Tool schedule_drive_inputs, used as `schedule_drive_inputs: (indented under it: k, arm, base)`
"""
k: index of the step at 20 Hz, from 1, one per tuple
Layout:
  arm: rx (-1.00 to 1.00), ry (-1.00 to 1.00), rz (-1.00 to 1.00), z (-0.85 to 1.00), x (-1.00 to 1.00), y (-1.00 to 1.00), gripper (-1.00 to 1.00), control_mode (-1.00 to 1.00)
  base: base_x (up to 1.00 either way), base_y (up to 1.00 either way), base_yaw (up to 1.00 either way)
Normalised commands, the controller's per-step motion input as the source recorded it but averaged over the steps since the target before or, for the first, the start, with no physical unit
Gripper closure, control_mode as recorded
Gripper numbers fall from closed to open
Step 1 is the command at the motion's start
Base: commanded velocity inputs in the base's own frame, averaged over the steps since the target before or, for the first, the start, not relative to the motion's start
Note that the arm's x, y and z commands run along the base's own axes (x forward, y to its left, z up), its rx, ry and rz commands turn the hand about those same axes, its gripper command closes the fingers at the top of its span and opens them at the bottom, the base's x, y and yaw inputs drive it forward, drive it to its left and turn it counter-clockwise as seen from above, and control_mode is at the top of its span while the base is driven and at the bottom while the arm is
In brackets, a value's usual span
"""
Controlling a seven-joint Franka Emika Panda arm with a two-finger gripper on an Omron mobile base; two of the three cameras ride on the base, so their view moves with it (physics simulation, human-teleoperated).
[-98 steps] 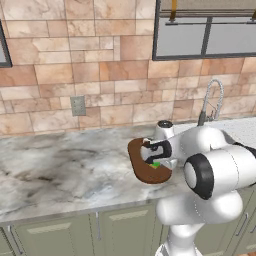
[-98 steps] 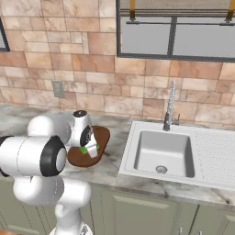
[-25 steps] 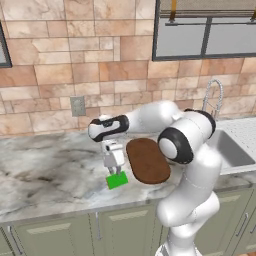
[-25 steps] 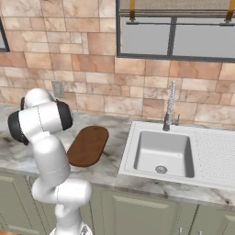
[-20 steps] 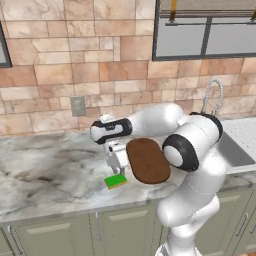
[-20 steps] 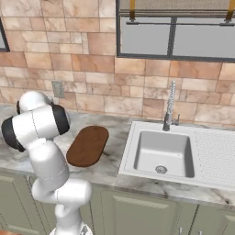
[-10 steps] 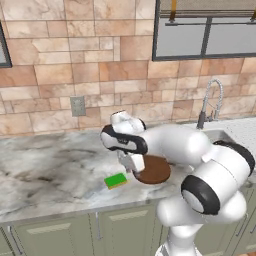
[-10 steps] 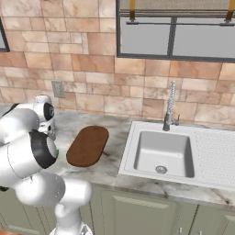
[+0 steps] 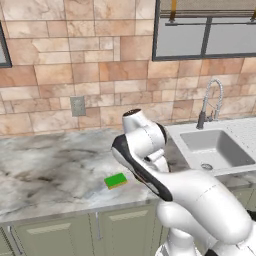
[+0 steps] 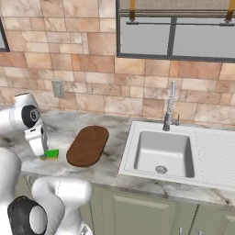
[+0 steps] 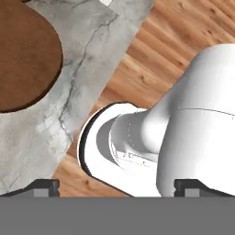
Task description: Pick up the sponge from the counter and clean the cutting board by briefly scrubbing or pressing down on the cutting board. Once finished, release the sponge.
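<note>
sponge (image 9: 116, 180): lies flat near the front edge of the surface (image 9: 45, 170), green face up, just beside the cutting board (image 10: 88, 145) and off it; nothing touches it
cutting board: dark oval lying on the surface between the sponge and the sink (image 10: 164, 153), one rounded end toward the front edge
handling, judged: the sponge looks light and soft, so it should give under pressure and may tip or skid on smooth stone if pushed from one side; best taken across its short sides, low on the block, with the fingers coming straight down
fingers (image 11: 43, 187): spread wide apart, nothing between them; both dark tips sit far out at either side of the hand view
arm pose: folded back on itself over the front edge; the hand view looks down past the board's rounded end and the surface edge onto the wooden floor (image 11: 151, 55)
task, judged: sponge released, work looks done
</note>
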Motion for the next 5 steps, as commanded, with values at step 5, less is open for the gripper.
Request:
schedule_drive_inputs:
  k: [5]
  arm:
    - [0.00, -0.13, 0.45, 0.45, -0.66, -0.56, -1.00, -1.00]
  base:
    - [0.00, 0.00, 0.00]
